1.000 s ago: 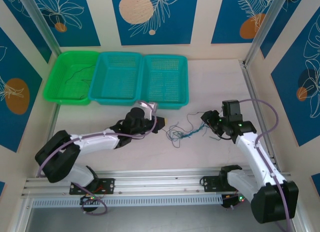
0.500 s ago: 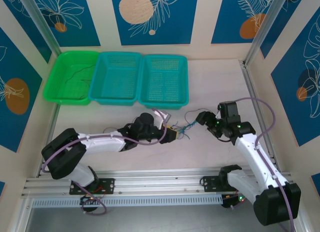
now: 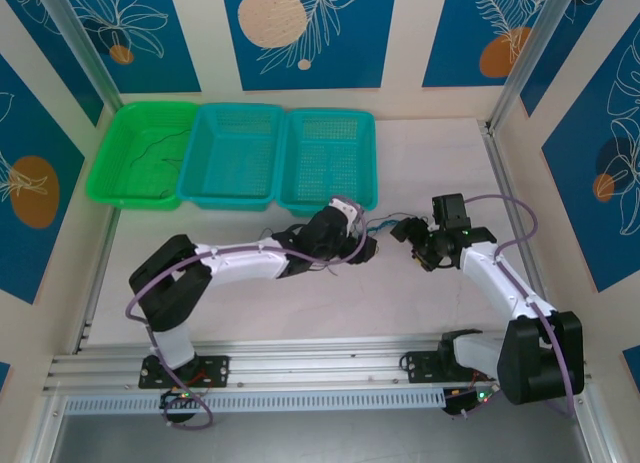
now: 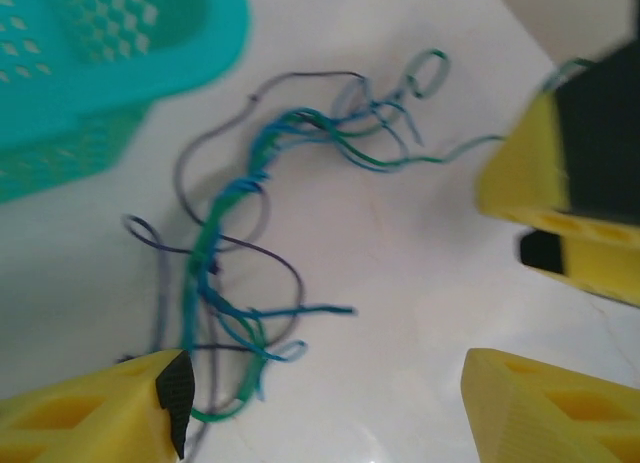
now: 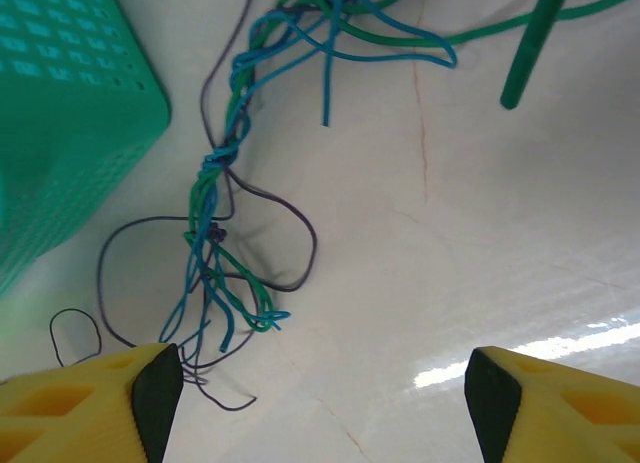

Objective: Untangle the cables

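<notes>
The cables [image 3: 379,227] form a thin tangle of blue, teal-green and purple-grey strands on the white table, between my two grippers. In the left wrist view the cables [image 4: 238,233] are twisted together, with their near ends beside my left finger; nothing sits between the jaws. My left gripper [image 3: 366,247] [image 4: 320,413] is open. My right gripper [image 3: 405,232] [image 5: 320,408] is open too, and the cables [image 5: 222,193] lie ahead of its left finger, loose on the table. A dark thin wire [image 3: 160,148] lies in the green basket [image 3: 105,178].
Two teal baskets [image 3: 195,188] [image 3: 372,188] stand beside the green one along the back left. The nearer teal basket's corner [image 4: 110,133] [image 5: 60,123] is close to the tangle. The right gripper's yellow fingers [image 4: 560,183] show in the left wrist view.
My left arm has reached right up to the tangle and its gripper has opened. The right gripper has opened wider. The tangle has shifted toward the teal basket.
</notes>
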Controlling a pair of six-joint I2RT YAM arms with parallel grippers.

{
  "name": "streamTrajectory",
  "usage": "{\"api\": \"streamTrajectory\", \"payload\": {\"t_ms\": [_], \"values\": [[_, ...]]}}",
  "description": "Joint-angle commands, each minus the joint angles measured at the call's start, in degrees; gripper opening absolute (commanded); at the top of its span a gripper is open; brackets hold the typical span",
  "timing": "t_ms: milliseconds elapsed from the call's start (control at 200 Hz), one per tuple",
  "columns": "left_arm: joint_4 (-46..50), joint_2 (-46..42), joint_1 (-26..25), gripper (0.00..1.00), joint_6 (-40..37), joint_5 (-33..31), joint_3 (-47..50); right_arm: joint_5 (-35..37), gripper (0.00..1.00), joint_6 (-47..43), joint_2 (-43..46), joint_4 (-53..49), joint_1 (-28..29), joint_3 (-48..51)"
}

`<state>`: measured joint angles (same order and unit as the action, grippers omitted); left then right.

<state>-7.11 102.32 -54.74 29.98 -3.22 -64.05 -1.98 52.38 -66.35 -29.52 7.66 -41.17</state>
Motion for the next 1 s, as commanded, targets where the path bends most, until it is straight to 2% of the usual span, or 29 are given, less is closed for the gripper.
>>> {"api": "streamTrajectory", "payload": {"t_ms": [0,130,295,355,400,440,530,630,760,995], "values": [[11.73,3.56,2.27,0.73,-0.83,-7.87,-6.8,-0.72,0.76,0.46,2.16,-0.03,1.1,-1.74],[18.47,8.44,3.62,0.68,-4.08,-5.8,-14.02,-0.32,0.76,0.33,4.43,-1.03,1.76,-0.81],[24.81,14.41,4.25,0.67,-5.49,-2.93,-21.59,0.08,0.76,0.56,6.96,-1.99,1.85,-0.02],[25.38,15.89,4.25,0.61,-5.98,-2.48,-22.95,-0.13,0.75,0.73,7.61,-2.29,1.95,-0.14],[24.75,16.59,4.29,0.53,-6.15,-1.64,-23.26,-0.13,0.75,0.76,8.0,-2.46,1.97,-0.32],[24.38,16.98,4.27,0.41,-5.92,-0.73,-23.44,-0.12,0.75,0.86,8.29,-2.47,2.08,-0.49],[23.97,17.19,4.29,0.0,-5.58,1.34,-23.62,0.3,0.75,1.52,8.36,-2.5,2.31,-0.68],[21.39,14.63,4.29,0.0,-4.81,4.03,-21.26,0.6,0.75,2.76,7.41,-0.99,3.23,-0.1],[15.11,7.25,4.03,0.0,-3.63,8.13,-14.95,-0.01,0.75,4.46,4.28,1.63,5.82,-0.18],[8.84,-0.69,3.42,0.0,-2.82,11.93,-6.15,-6.82,0.76,8.13,-6.19,10.59,6.05,-1.41]]}}
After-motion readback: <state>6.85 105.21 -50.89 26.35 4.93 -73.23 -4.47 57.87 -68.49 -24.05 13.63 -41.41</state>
